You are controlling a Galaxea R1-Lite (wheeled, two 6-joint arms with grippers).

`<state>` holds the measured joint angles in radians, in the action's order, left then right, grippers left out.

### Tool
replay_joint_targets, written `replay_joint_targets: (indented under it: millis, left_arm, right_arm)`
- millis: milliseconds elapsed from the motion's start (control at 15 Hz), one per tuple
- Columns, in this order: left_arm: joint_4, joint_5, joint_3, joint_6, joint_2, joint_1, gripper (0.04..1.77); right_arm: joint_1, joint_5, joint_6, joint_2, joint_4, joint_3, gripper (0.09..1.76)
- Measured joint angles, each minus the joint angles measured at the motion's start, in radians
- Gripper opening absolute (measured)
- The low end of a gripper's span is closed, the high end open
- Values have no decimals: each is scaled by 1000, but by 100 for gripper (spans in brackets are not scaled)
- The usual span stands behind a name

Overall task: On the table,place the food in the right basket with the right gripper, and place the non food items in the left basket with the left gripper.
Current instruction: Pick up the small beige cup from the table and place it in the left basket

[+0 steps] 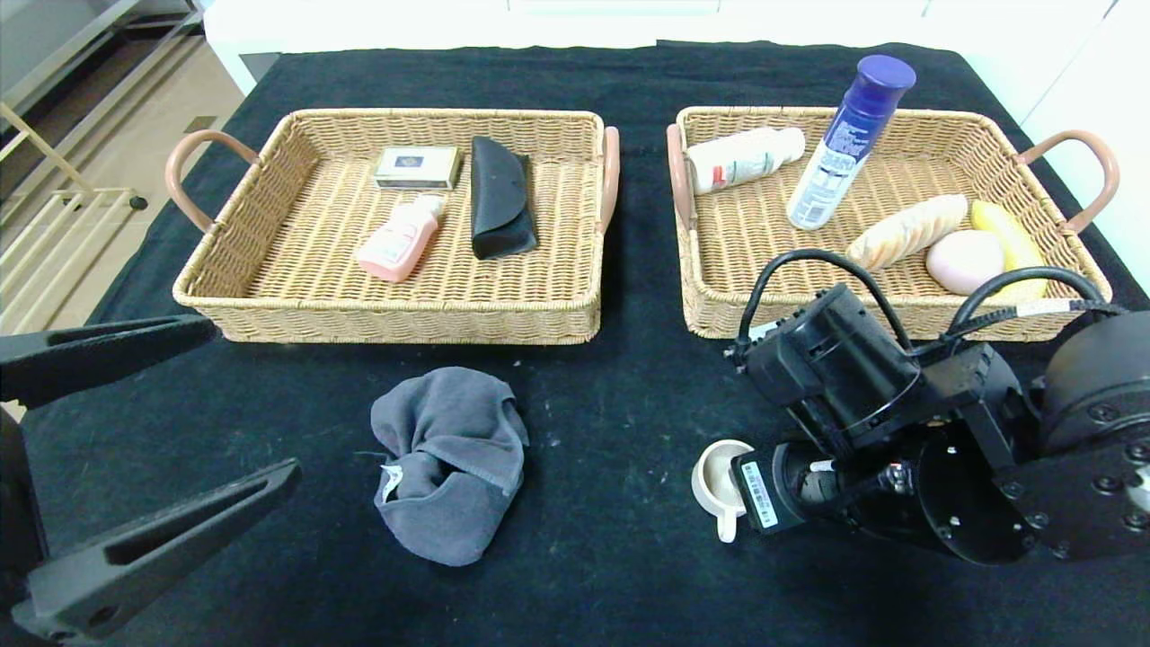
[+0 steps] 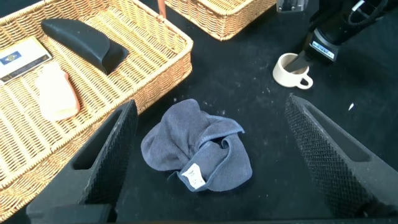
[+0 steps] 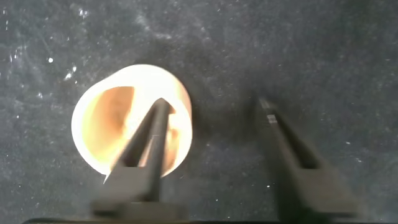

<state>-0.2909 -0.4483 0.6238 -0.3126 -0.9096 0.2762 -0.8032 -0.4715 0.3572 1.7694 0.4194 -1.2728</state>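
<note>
A white cup [image 1: 716,479] stands on the black table, and a crumpled grey cloth [image 1: 452,474] lies to its left. My right gripper [image 1: 747,487] points down at the cup. In the right wrist view the gripper [image 3: 212,102] is open, with one finger over the cup's mouth [image 3: 118,118] and the other outside its rim. My left gripper [image 1: 253,398] is open at the near left. In the left wrist view it [image 2: 211,104] points towards the cloth [image 2: 196,146], not touching it. The cup also shows there [image 2: 292,68].
The left basket [image 1: 269,261] holds a small box [image 1: 418,167], a pink bottle [image 1: 400,239] and a black case [image 1: 499,196]. The right basket [image 1: 696,261] holds a white bottle [image 1: 744,159], a blue spray can [image 1: 849,139], bread [image 1: 907,230], a pink round item [image 1: 964,261] and a banana [image 1: 1008,235].
</note>
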Motion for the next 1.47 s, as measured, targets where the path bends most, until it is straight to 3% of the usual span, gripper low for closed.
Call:
replay_joint_targets:
  millis: [133, 267, 1467]
  left_arm:
    - [0, 0, -1, -1, 1, 0, 172]
    - [0, 0, -2, -2, 1, 0, 172]
    - [0, -1, -4, -3, 1, 1, 172]
  right_arm:
    - [-1, 0, 0, 1, 0, 3, 77]
    - [-3, 2, 0, 1, -1, 6, 12]
    - [-24, 1, 0, -19, 11, 16, 12]
